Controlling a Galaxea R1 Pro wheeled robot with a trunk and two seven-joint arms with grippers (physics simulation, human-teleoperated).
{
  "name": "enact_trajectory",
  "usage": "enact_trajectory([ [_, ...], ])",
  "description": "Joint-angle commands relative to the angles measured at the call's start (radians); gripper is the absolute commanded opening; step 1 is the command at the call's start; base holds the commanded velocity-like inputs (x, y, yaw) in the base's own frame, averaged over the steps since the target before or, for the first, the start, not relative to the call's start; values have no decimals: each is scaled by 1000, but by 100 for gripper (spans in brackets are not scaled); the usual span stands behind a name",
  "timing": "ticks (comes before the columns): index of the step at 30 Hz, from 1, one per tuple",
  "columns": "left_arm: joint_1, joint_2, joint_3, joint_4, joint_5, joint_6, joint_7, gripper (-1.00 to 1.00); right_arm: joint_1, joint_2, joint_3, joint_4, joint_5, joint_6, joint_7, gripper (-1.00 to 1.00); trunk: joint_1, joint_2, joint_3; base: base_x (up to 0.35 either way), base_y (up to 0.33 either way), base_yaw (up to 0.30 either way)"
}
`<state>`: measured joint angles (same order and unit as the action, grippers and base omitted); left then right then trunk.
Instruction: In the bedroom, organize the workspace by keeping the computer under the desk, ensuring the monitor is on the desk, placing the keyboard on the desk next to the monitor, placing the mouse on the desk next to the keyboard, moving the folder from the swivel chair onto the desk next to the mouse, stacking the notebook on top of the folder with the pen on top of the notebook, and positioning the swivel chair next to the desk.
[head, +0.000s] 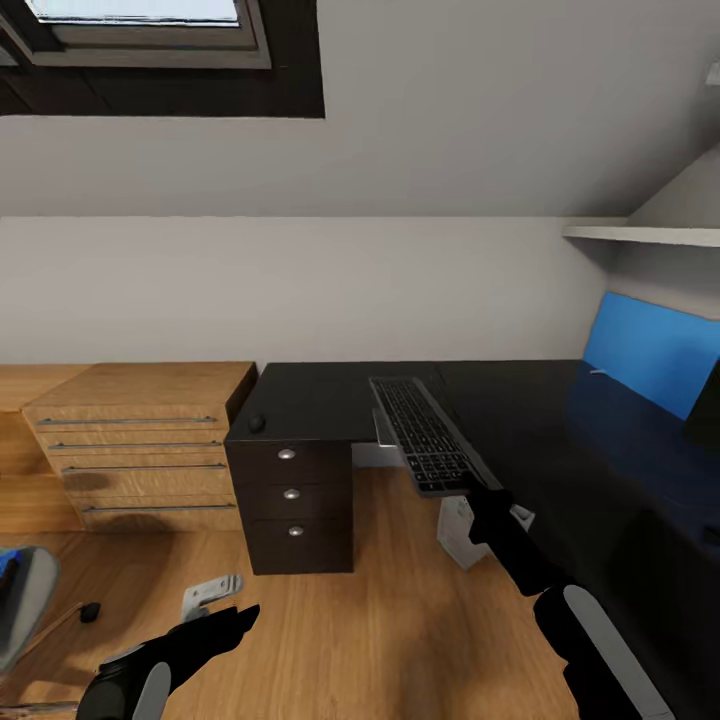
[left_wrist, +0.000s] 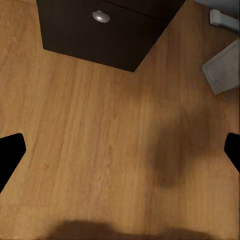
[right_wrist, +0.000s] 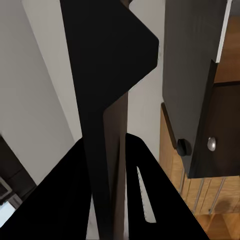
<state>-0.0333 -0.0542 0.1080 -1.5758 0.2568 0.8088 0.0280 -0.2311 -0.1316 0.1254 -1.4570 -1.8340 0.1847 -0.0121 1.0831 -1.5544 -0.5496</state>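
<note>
1. Keyboard (head: 428, 434) sits clamped at its near end in the right hand (head: 478, 492), stretching away from that hand and angled up above the black worktop (head: 520, 410); in the right wrist view it runs edge-on as a dark slab (right_wrist: 107, 100) between the two fingers (right_wrist: 60, 200), which press it from both sides.
2. Mouse (head: 257, 422) rests on the worktop's far-left corner, well beyond the right hand and off to its left; the right wrist view shows it as a small dark lump (right_wrist: 183, 146) at the worktop's edge.
3. Computer (head: 462, 528) stands on the wooden floor (head: 380, 620) just below the right hand, partly hidden behind that arm.
4. Left hand (head: 225, 625) hangs low over the floor with its fingers spread and nothing between them; the left wrist view has the dark fingertips (left_wrist: 10, 152) wide apart over bare boards.
5. Drawers (head: 291, 500) with silver knobs stand ahead of the left hand, the lowest one showing in the left wrist view (left_wrist: 107, 32).
6. Swivel chair (head: 25, 600) shows its grey seat to the left of the left hand, with a sliver of blue, perhaps the folder (head: 8, 566), on it.
</note>
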Motion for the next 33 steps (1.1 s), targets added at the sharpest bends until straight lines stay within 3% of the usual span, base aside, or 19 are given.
enact_trajectory([
  [1,-1,-1,2,-1,8,6,3,100,-1,-1,-6,0,-13,5,0,-100,-5,7,2,-296,-184,0],
  [16,-1,-1,3,0,10,6,2,100,-1,-2,-30,10,-19,13,-2,-100,-62,112,49,-332,-47,0],
  [21,-1,-1,28,0,27,6,0,100,-1,-2,-34,10,-19,13,-2,-100,-81,147,65,-344,-1,0],
  [26,0,-2,30,0,31,6,0,100,-1,-2,-35,9,-19,11,-1,-100,-100,182,81,-344,-1,0],
  [33,0,-4,29,0,29,6,9,100,-1,-3,-65,9,-17,12,-3,-100,-127,231,102,-331,-183,0],
])
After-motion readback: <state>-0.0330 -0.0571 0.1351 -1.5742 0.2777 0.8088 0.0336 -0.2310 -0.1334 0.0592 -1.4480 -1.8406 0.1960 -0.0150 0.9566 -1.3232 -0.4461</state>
